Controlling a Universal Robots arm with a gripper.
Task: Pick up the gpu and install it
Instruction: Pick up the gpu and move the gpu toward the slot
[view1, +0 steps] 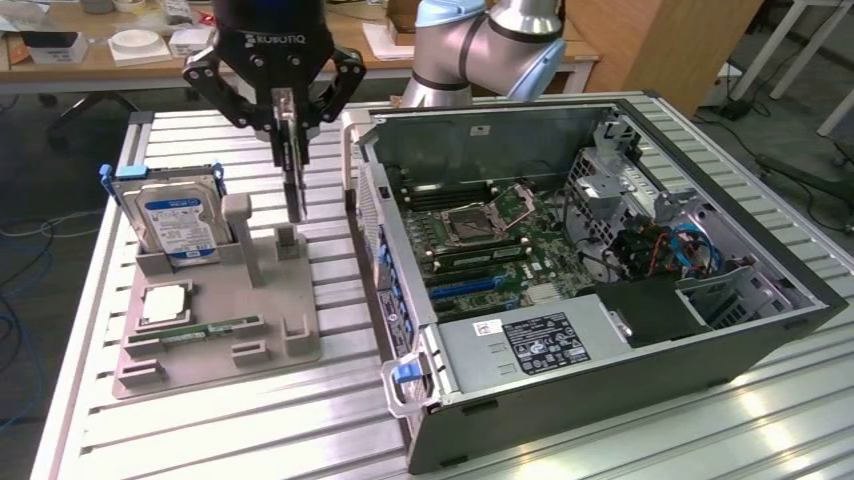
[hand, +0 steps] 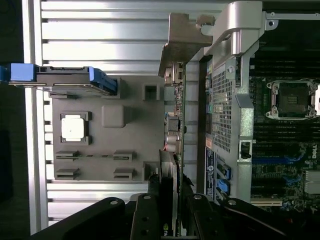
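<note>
The gpu (view1: 295, 190) hangs edge-down and upright in the tool (view1: 286, 135), well up in the air above the gray fixture tray (view1: 300, 300); its lower edge is clear of the posts. In the wrist view the gpu (hand: 171, 165) appears edge-on, running out from between the fingers (hand: 145, 215), with its pale metal bracket (hand: 182, 37) at the far end. The tool is partly closed and clamped on the card's two flat faces. Count, as I read it: one gpu, one hard drive (view1: 174, 222) with a blue label standing in the tray, one processor chip (view1: 166, 300), one memory stick (view1: 200, 328), one tray and one open computer case (view1: 694, 340). The held card sits between the hard drive and the case wall, nearer the case. Tray and case rest side by side on the ribbed metal bench (view1: 200, 430).
</note>
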